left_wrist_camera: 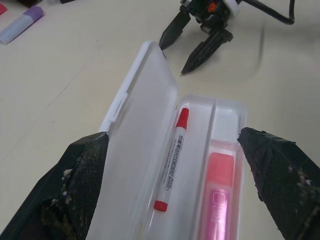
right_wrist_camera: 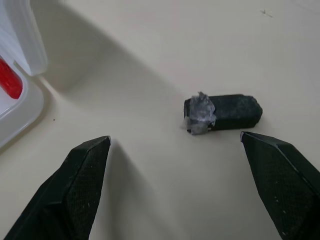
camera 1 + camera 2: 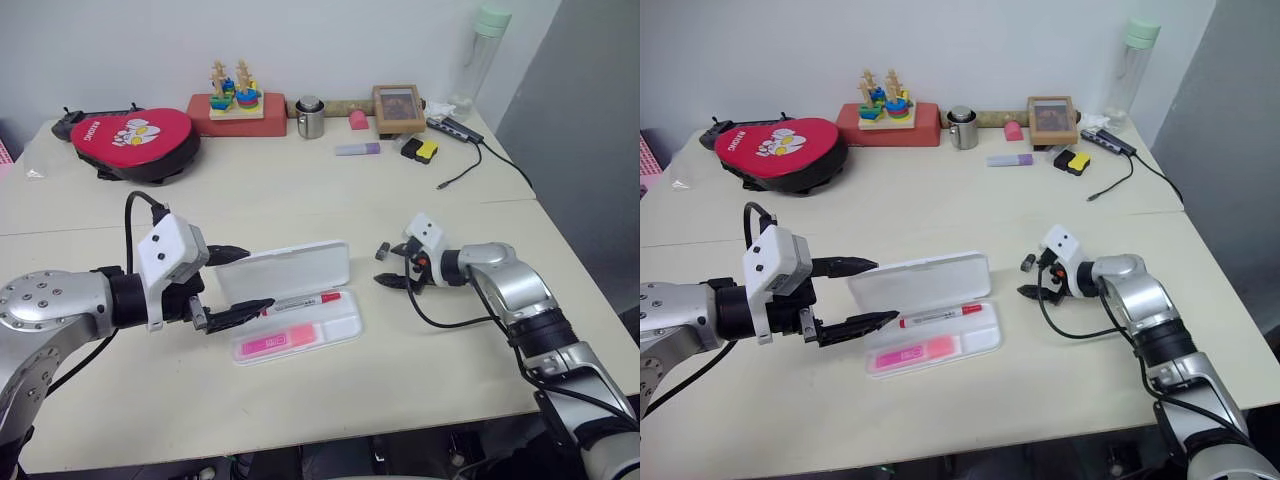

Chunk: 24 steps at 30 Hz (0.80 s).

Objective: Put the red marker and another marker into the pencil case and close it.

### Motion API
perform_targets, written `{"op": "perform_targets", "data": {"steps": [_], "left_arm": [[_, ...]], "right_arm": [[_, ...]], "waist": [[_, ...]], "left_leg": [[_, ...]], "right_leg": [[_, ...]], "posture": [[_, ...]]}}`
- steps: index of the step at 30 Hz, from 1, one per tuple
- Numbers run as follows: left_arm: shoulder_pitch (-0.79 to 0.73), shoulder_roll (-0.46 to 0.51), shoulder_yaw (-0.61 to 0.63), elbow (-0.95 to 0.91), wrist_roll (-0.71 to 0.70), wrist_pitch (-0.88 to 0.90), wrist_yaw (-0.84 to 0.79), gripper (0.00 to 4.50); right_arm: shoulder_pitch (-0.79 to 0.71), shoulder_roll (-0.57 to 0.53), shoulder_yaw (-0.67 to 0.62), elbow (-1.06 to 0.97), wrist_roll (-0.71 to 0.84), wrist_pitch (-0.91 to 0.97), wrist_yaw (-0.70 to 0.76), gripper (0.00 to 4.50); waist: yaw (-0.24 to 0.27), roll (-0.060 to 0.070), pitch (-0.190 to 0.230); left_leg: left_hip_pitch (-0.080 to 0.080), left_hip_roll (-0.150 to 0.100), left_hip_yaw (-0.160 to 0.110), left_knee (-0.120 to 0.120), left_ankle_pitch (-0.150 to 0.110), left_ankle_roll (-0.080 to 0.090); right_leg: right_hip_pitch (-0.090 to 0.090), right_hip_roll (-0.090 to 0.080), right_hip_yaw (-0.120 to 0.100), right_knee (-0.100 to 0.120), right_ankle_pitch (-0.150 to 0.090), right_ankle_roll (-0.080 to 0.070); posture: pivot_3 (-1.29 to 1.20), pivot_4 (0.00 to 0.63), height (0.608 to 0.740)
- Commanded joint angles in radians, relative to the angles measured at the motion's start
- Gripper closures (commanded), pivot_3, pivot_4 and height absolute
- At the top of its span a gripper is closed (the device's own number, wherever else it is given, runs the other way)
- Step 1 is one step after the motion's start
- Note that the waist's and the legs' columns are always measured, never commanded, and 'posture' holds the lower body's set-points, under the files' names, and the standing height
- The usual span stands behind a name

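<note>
Now left gripper point(image 3: 235, 283) jaws wide beside open pencil case point(image 3: 300, 272), right gripper point(image 3: 392, 267) jaws wide, empty.

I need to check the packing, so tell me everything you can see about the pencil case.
The pencil case is a white, glossy plastic box with rounded corners, lying open on the table. Its hinged lid stands tilted up behind the tray. The moulded tray holds the red marker in the channel nearest the lid and the pink highlighter in the next. The left gripper straddles one end; contact is unclear.

You see silver-grey metal arms with visible screws, white boxy wrist housings, looping black cables, and black pointed fingers point(image 3: 238, 313) on each gripper; an orange spot marks the right gripper point(image 3: 392, 268).
</note>
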Motion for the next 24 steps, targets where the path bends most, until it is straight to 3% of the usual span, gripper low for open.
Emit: {"op": "perform_targets", "data": {"steps": [1, 19, 24], "left_arm": [[0.002, 0.001, 0.018, -0.016, 0.003, -0.014, 0.006, 0.07], [0.018, -0.005, 0.014, -0.024, 0.005, -0.014, 0.029, 0.07], [0.021, -0.003, 0.017, -0.026, 0.003, -0.011, 0.027, 0.00]], "right_arm": [[-0.034, 0.027, 0.002, 0.040, -0.020, -0.049, 0.000, 0.14], [-0.053, 0.076, -0.015, 0.105, -0.064, -0.071, -0.053, 0.14], [-0.056, 0.077, -0.017, 0.123, -0.075, -0.084, -0.063, 1.19]], "waist": [[0.000, 0.000, 0.000], [0.000, 0.000, 0.000], [0.000, 0.000, 0.000]], "left_leg": [[0.000, 0.000, 0.000, 0.000, 0.000, 0.000], [0.000, 0.000, 0.000, 0.000, 0.000, 0.000], [0.001, 0.000, 0.000, 0.000, 0.000, 0.000]], "right_leg": [[0.000, 0.000, 0.000, 0.000, 0.000, 0.000], [0.000, 0.000, 0.000, 0.001, 0.000, 0.000], [0.000, 0.000, 0.000, 0.002, 0.000, 0.000]], "posture": [[0.00, 0.150, 0.740], [0.00, 0.150, 0.740], [0.00, 0.150, 0.740]]}}
